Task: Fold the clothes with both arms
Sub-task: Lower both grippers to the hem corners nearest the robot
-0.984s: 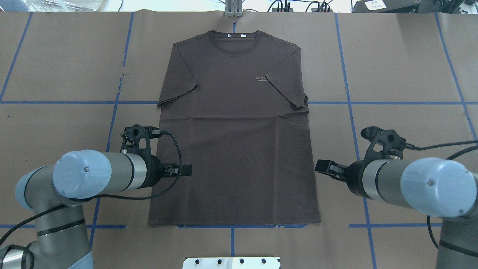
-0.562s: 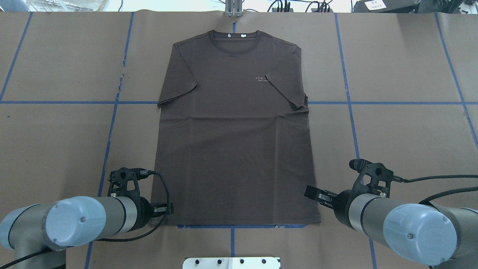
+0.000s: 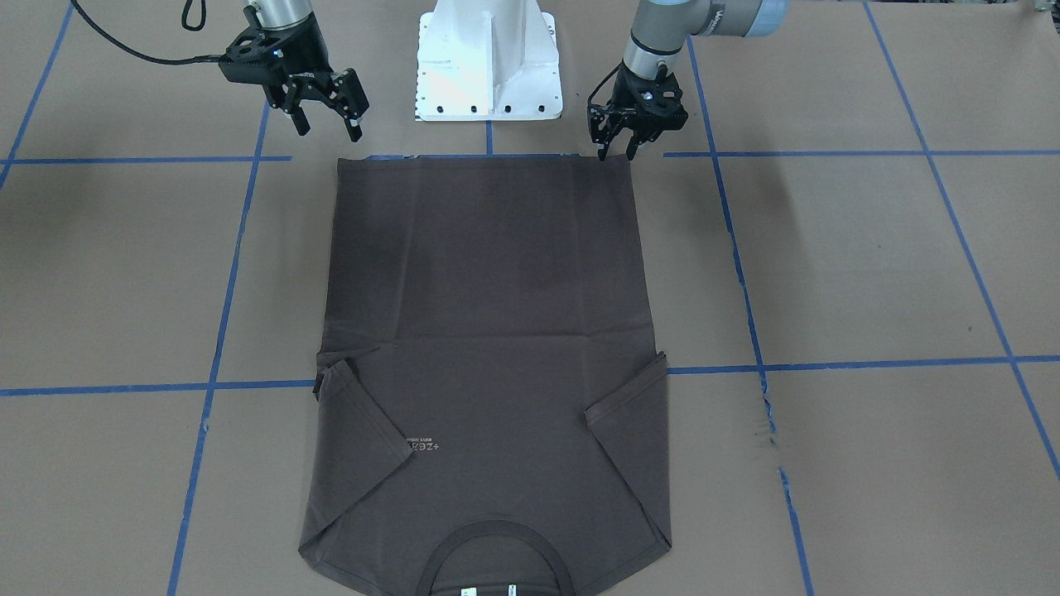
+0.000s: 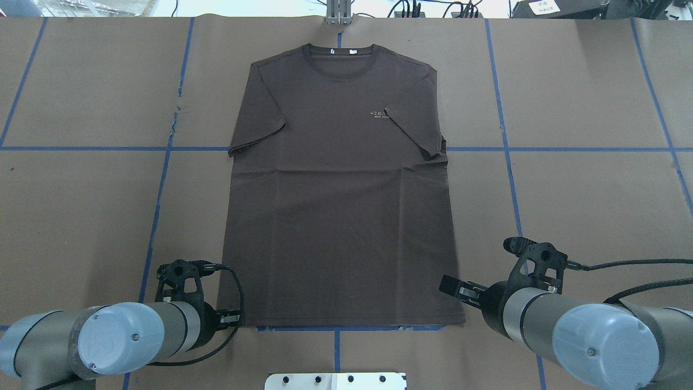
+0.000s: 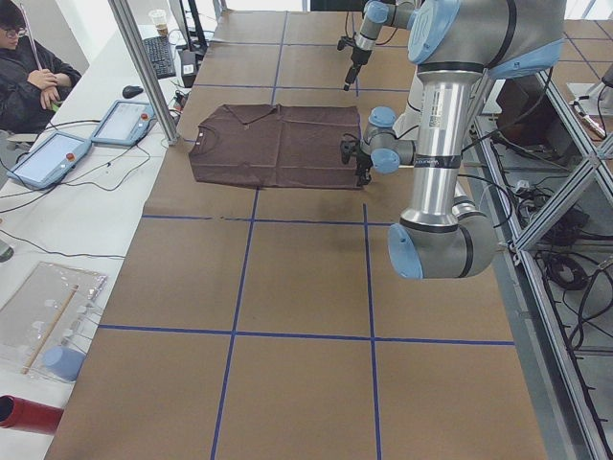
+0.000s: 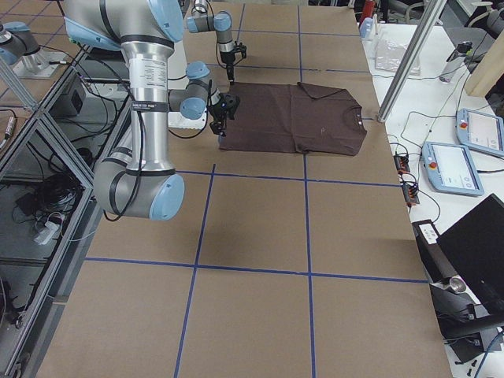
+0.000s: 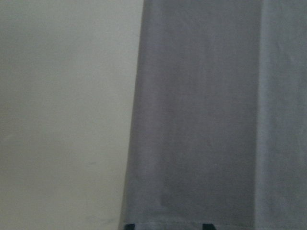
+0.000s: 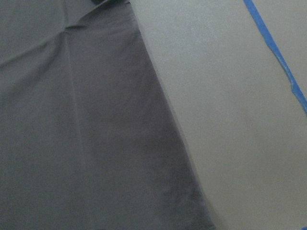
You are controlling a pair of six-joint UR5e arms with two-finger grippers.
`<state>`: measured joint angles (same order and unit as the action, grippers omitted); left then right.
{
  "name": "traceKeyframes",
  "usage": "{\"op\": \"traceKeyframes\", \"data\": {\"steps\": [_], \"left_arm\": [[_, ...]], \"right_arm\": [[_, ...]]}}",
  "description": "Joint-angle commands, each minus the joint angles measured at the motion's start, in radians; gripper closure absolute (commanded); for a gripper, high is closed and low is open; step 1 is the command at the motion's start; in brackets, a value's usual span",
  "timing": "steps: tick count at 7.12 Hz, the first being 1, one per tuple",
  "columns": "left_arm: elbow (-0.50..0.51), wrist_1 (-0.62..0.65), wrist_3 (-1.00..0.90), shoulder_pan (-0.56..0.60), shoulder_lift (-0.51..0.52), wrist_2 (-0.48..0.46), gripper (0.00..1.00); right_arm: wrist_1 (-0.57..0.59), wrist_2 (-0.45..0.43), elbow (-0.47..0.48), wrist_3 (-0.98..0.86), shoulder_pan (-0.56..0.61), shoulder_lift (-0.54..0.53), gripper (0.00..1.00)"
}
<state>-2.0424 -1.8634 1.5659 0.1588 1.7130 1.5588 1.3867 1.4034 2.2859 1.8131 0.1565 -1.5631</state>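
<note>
The dark brown-grey T-shirt (image 4: 341, 216) lies flat on the brown paper, collar (image 4: 339, 59) at the far side, both short sleeves folded inward. My left gripper (image 4: 238, 318) is open, tips down at the shirt's near-left hem corner (image 3: 615, 154); the left wrist view shows the hem (image 7: 201, 120) just in front of two separated fingertips. My right gripper (image 4: 449, 284) is open with nothing in it, hovering just off the near-right hem corner (image 3: 329, 128). The right wrist view looks down on the shirt's right side edge (image 8: 86, 134).
The white bolted pedestal base (image 3: 489, 66) stands just behind the hem. Blue tape lines (image 4: 503, 108) grid the paper, which has a small tear (image 4: 176, 116) left of the shirt. A seated person (image 5: 29, 77) and tablets (image 5: 124, 120) are on a side table beyond the collar end.
Both arms have drawn back toward the robot along the shirt's sides, from mid-body to the hem corners. The shirt has not moved.
</note>
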Motion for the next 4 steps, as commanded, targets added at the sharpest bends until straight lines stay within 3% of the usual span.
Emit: {"op": "traceKeyframes", "data": {"steps": [1, 4], "left_arm": [[0.002, 0.007, -0.001, -0.001, -0.004, 0.0, 0.44], [0.004, 0.035, -0.003, -0.008, -0.001, 0.0, 0.46]], "right_arm": [[0.0, -0.004, 0.0, 0.002, -0.003, 0.0, 0.03], [0.0, -0.006, 0.0, 0.0, -0.008, 0.0, 0.03]]}}
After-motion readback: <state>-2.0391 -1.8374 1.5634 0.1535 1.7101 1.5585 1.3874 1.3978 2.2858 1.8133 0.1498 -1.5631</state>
